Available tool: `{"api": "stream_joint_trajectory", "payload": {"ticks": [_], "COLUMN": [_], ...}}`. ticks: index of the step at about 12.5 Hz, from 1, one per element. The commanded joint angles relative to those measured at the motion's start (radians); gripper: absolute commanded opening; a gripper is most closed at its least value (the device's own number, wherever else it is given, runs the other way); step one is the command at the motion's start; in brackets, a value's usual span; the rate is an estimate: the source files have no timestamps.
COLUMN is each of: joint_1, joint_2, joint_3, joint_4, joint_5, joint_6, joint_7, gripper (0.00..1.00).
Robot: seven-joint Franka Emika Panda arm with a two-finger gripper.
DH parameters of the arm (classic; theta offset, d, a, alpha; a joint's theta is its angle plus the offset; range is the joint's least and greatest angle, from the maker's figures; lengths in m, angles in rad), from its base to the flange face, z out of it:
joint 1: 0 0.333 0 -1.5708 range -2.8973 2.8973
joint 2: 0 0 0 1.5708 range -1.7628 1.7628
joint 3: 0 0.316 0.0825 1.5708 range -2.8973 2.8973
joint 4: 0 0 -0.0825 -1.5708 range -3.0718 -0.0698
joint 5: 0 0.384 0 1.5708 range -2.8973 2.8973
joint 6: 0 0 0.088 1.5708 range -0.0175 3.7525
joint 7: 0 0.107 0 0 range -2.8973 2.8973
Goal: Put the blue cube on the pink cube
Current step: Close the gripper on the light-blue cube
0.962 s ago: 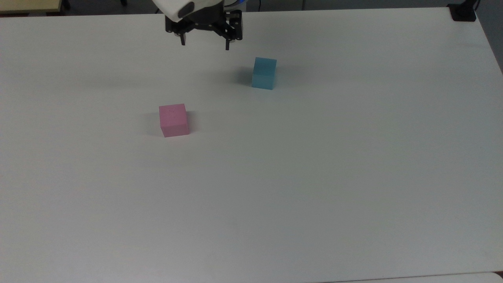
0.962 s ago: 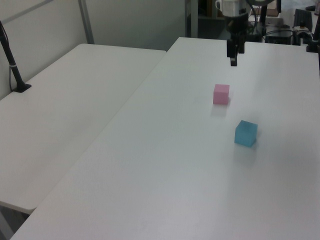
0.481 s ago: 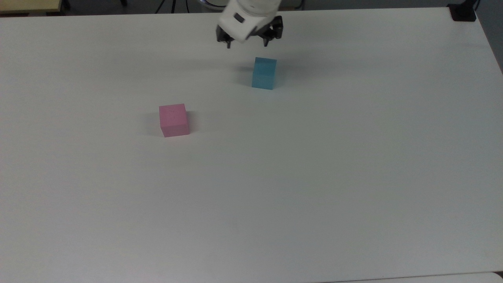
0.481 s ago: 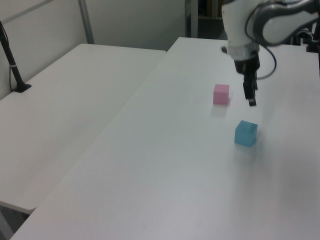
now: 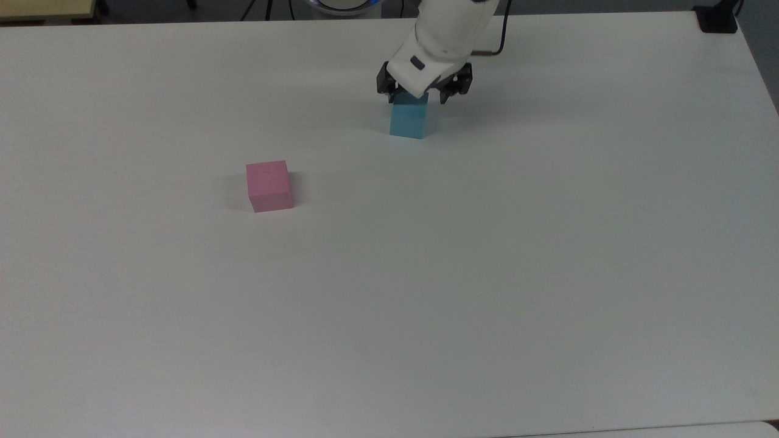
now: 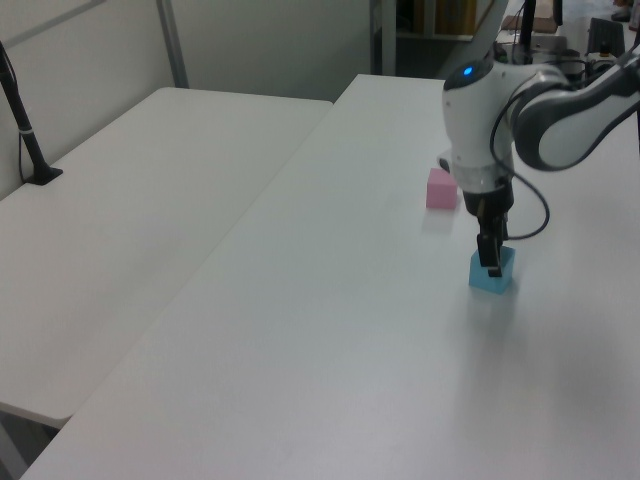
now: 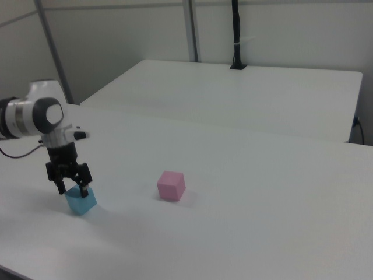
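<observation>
Your gripper [image 5: 424, 97] sits right over the blue cube [image 5: 408, 120], fingers spread wide and straddling its top, not yet pinching it. The pink cube [image 5: 269, 185] lies well apart, toward the top view's lower left of the gripper. Both cubes are plain, matte, similar in size, resting on the white table [image 5: 487, 274]. Your gripper [image 6: 480, 110] points down at a slight tilt.

A broad white table [image 5: 426, 304] filled the room's middle. A second white table [image 6: 150, 200] stood alongside it, at nine o'clock in the left view, with a black post [image 6: 25, 120] standing on it near its far edge.
</observation>
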Motion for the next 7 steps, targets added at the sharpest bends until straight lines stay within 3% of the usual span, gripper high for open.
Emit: {"api": "stream_joint_trajectory", "payload": {"ticks": [1, 2, 3, 5, 7], "joint_1": [-0.003, -0.003, -0.003, -0.006, -0.036], "joint_2": [0.075, 0.074, 0.072, 0.054, 0.029], "joint_3": [0.007, 0.007, 0.008, 0.008, -0.001], "joint_4": [0.005, 0.005, 0.006, 0.026, 0.116], "joint_5": [-0.06, -0.06, -0.06, -0.059, -0.05], "joint_6": [0.036, 0.033, 0.028, 0.019, -0.044], "joint_7": [0.073, 0.076, 0.088, 0.082, 0.038], "gripper": [1.0, 1.0, 0.88, 0.53, 0.5]}}
